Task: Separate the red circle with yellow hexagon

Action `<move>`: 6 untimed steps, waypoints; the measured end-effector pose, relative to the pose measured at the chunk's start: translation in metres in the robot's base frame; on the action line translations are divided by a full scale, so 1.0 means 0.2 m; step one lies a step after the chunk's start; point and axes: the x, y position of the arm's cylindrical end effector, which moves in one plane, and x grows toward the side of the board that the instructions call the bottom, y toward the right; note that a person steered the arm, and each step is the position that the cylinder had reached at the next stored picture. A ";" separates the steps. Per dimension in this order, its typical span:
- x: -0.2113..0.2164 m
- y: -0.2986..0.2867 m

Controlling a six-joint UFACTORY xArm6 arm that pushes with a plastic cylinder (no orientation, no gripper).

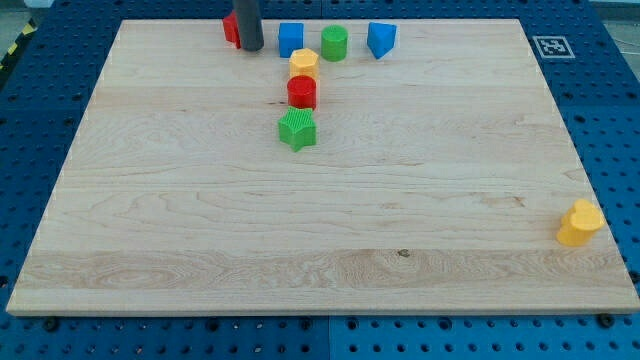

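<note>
The red circle sits near the top middle of the wooden board. The yellow hexagon touches it from above. A green star lies just below the red circle. My tip is at the top edge, to the upper left of the yellow hexagon and apart from it. The rod partly hides a red block behind it, whose shape I cannot make out.
A blue cube, a green cylinder and a blue wedge-like block line the top edge to the right of my tip. A yellow block sits at the right edge, lower down.
</note>
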 end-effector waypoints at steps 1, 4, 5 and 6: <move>0.00 0.03; 0.23 0.20; 0.36 0.29; 0.46 0.39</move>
